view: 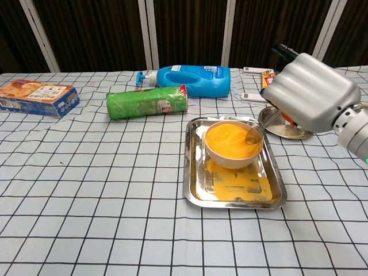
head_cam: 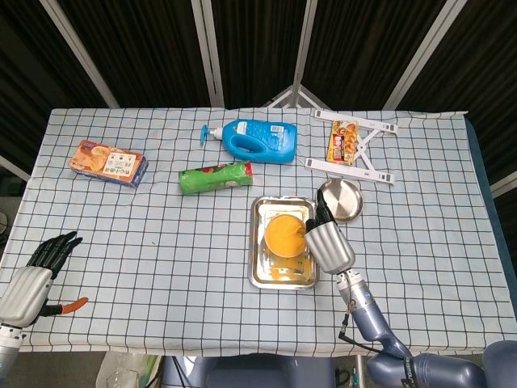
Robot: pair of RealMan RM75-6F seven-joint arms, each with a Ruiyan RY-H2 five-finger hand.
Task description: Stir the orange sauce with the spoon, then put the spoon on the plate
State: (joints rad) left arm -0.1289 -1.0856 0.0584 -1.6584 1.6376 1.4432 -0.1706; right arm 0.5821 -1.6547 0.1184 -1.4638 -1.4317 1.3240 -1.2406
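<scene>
A bowl of orange sauce (view: 232, 141) (head_cam: 284, 234) stands in a steel tray (view: 198, 195) (head_cam: 258, 275) that has orange smears on its floor. My right hand (view: 310, 92) (head_cam: 329, 244) holds a metal spoon (view: 254, 134) whose bowl sits at the right rim of the sauce bowl. The round steel plate (view: 293, 131) (head_cam: 346, 196) lies just right of the tray, partly hidden behind the hand. My left hand (head_cam: 34, 273) hangs at the table's front left corner, fingers apart and holding nothing; it is outside the chest view.
A green snack can (view: 147, 102) lies on its side behind the tray, with a blue detergent bottle (view: 192, 80) further back. An orange snack box (view: 37, 96) is at the far left. A white stand with a snack packet (head_cam: 346, 141) sits beyond the plate.
</scene>
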